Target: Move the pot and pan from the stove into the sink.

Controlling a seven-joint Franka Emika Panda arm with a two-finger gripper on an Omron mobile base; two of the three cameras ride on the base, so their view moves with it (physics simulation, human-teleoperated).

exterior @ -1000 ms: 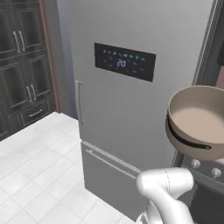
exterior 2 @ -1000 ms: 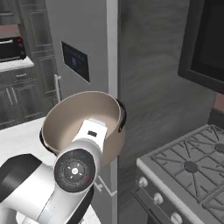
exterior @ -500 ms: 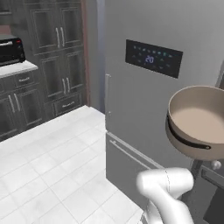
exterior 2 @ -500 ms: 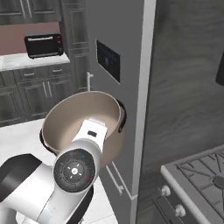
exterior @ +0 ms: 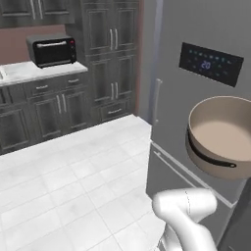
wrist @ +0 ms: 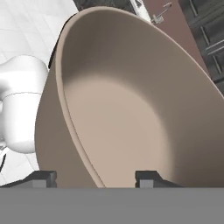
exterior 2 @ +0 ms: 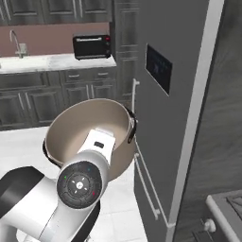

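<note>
Hanging in the air at the right of the left base view, the pot [exterior: 220,137] sits tilted in front of the grey fridge [exterior: 196,98], its pale inside facing up and a dark band with a side handle on its near wall; its right side is cut off by the frame edge, and the gripper is hidden behind it. A black toaster oven [exterior: 53,50] stands on the far counter [exterior: 29,71] above dark cabinets [exterior: 49,108]. Right base view: the pot [exterior 2: 78,130] is carried above the white arm [exterior 2: 80,184], whose hand covers the near rim; a small dark handle shows at its right side. The faucet [exterior 2: 15,41] rises small at the far counter, the basin itself not made out. A corner of the stove [exterior 2: 227,208] is cut off at lower right. Hand view: the gripper [wrist: 94,179] straddles the pot [wrist: 118,109] rim, one fingertip [wrist: 41,178] outside the wall and one inside, jaws pinching the wall between them.
</note>
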